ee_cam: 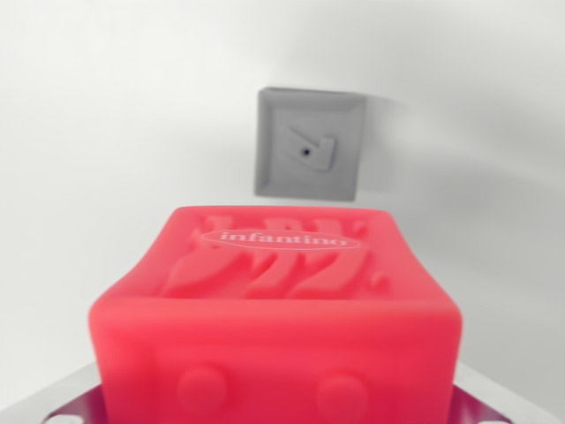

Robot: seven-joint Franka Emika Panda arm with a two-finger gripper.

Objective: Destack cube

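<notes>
A red cube [275,322] fills the lower half of the wrist view, directly ahead of the camera. Its upper face carries raised relief and an oval "infantino" label; two round studs show on its near face. Metal gripper [275,415] parts appear at both bottom corners beside the cube; it is held between the fingers. Beyond the red cube, well apart, a grey cube [309,146] rests on the plain white surface [97,132]. Nothing lies between them.
</notes>
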